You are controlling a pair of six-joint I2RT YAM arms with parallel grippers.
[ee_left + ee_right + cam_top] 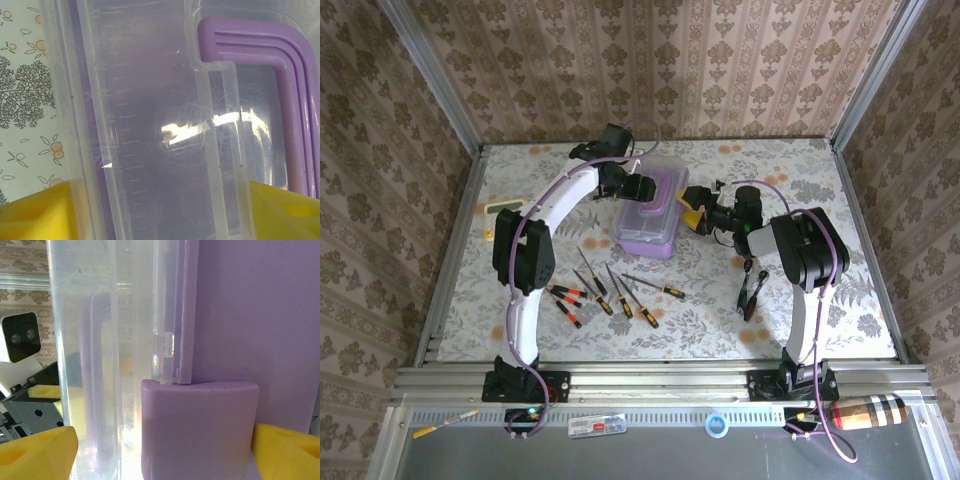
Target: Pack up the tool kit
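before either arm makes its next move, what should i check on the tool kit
1. The left hand straddles the clear lid: ok.
2. The right hand straddles the purple latch: ok.
3. Either hand actually gripping: the right is not; for the left, cannot tell.
4. All screwdrivers inside the box: not ok, several lie loose on the table.
5. The pliers inside the box: not ok, they lie by the right arm.

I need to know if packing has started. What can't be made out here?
- Inside the purple box: top view, cloudy lid and the left arm cover it.
- Left tool and right tool pads: wrist views, bottom edge cuts them off.
- Pliers: top view, too small for detail.
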